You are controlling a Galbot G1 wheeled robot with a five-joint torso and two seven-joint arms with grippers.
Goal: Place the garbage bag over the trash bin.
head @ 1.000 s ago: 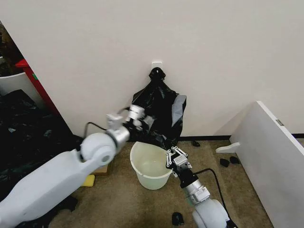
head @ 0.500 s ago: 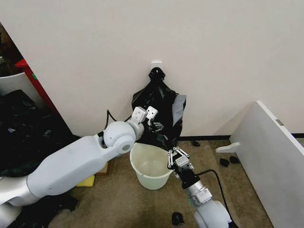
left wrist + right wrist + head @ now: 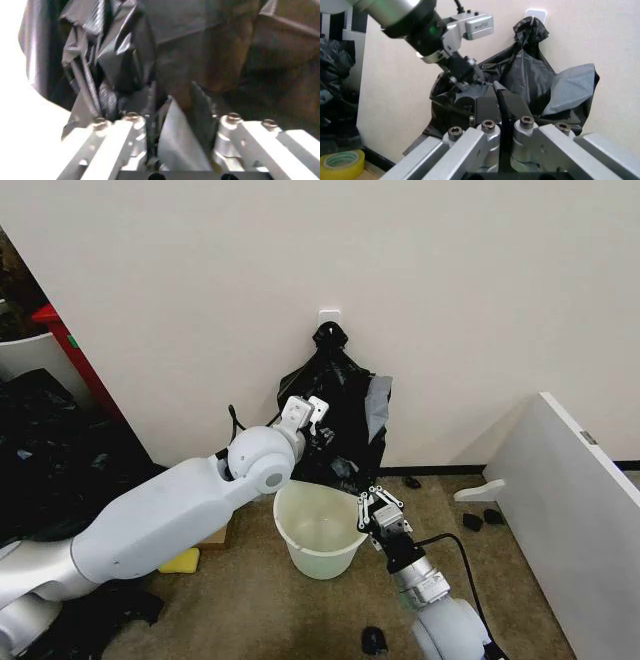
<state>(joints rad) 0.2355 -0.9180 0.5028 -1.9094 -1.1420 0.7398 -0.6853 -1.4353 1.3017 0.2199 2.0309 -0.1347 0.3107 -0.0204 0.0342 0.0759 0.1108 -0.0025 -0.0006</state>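
The trash bin (image 3: 318, 530), a white bucket, stands on the carpet below a bunch of black bags (image 3: 345, 405) hung from a wall hook. My left gripper (image 3: 320, 423) is pushed into the front of that bunch, just above the bin's far rim. In the left wrist view it (image 3: 172, 98) stands open with a glossy fold of black plastic (image 3: 175, 131) between its fingers. I cannot tell a single garbage bag apart from the bunch. My right gripper (image 3: 379, 506) sits at the bin's right rim. Its fingers (image 3: 487, 105) are shut with nothing seen between them.
A heap of black plastic sheeting (image 3: 45, 455) fills the left side. A white panel (image 3: 580, 500) leans at the right. On the floor lie a yellow tape roll (image 3: 340, 161) and small black scraps (image 3: 372, 640).
My left arm has swung right and forward, carrying its gripper from beside the bunch into the bags. My right gripper has shifted slightly to the right at the rim.
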